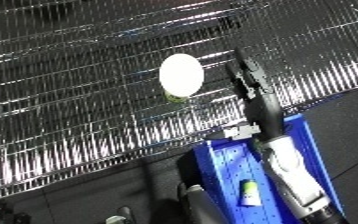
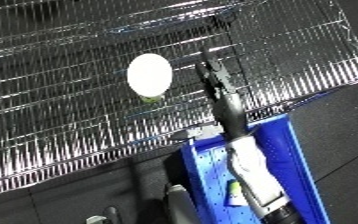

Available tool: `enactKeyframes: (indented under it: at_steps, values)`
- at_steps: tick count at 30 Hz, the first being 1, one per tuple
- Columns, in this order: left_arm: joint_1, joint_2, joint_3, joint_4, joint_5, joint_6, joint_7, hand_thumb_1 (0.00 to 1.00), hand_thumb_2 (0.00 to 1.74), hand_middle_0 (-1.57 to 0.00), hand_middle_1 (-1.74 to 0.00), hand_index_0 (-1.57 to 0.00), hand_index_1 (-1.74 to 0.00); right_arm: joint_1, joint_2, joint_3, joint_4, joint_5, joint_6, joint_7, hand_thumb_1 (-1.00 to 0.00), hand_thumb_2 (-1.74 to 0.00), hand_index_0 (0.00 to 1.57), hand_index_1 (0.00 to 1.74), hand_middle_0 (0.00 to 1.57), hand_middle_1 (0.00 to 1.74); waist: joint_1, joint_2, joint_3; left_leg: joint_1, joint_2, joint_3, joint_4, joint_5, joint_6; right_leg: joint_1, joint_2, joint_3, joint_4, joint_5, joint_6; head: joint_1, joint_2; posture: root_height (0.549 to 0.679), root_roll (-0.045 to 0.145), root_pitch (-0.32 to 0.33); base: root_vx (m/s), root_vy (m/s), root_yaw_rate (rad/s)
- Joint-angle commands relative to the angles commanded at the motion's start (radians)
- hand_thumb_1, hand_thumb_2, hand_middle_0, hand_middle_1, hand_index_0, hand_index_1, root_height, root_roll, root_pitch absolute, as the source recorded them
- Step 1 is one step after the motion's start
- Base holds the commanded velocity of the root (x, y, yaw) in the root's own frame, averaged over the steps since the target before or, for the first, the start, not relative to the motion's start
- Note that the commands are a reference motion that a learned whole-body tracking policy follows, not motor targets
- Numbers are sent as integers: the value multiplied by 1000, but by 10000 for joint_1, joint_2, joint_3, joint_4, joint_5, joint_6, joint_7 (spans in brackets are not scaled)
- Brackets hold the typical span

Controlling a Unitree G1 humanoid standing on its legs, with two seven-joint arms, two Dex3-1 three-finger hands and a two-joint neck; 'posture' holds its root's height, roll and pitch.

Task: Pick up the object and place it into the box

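Observation:
A white round object (image 1: 181, 74) with a yellow-green part at its lower edge rests on the wire shelf (image 1: 69, 100). My right hand (image 1: 250, 82) reaches up over the shelf just to the right of the object, fingers straight, with a narrow gap between them and it. Its white forearm (image 1: 286, 165) runs up across the blue bin (image 1: 218, 165), which stands below the shelf's front edge. A small item with a yellow-green label (image 1: 250, 193) lies inside the bin. My left hand does not show.
The wire shelf fills the upper part of the view and slopes down to the left. A dark floor (image 1: 87, 195) lies below it. A dark and silver part (image 1: 193, 197) stands against the bin's left wall.

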Motion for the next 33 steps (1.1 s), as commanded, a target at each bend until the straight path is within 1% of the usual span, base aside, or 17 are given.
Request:
enactKeyframes:
  at_steps: [5, 10, 19, 27, 33]
  values:
    - [-195, 5, -116, 24, -24, 12, 83, 1000, 1740, -1570, -1740, -1570, -1740, -493, -5, 161, 365, 197, 39, -54, 0, 0, 0, 0, 0, 0, 54, 44, 0, -127, -16, -9, 58, -24, 4, -137, -3, -20, 66, -18, -20, 79, 134, 583, 56, -18, -15, 5, 32]
    - [-355, 21, -229, 20, -72, 25, 132, 1000, 1740, -1570, -1740, -1570, -1740, -944, 11, 364, 803, 310, 140, 108, 0, 0, 0, 0, 0, 0, 119, 97, 0, -261, -35, -26, 116, -36, 3, -254, -19, -32, 80, -11, -34, 228, 290, 582, 58, -11, -16, 1, 39]
    - [-691, 24, -535, 80, -213, -1, 316, 1000, 1740, -1570, -1740, -1570, -1740, -1872, 5, 945, 1801, 464, 351, 313, 0, 0, 0, 0, 0, 0, 241, 192, 0, -366, -89, -41, 98, -33, 0, -361, -14, -55, 87, -34, -92, 631, 343, 582, 60, -2, -14, 8, 47]
    - [-868, 18, -753, 155, -316, -152, 408, 1000, 1740, -1570, -1740, -1570, -1740, -2593, -77, 1141, 2593, 737, 406, 279, 0, 0, 0, 0, 0, 0, 357, 292, 0, -472, -152, -56, 102, -31, 10, -452, -27, -80, 100, -58, -124, 867, 647, 581, 63, 6, -17, 15, 35]
    - [-996, 36, -810, 170, -423, -145, 391, 1000, 1740, -1570, -1740, -1570, -1740, -3014, -191, 1217, 3047, 895, 463, 441, -300, -522, 471, 522, 471, 522, 428, 347, 0, -500, -186, -78, 26, -23, 24, -521, -40, -106, 86, -64, -126, 1047, 800, 582, 63, 15, -23, 14, 29]
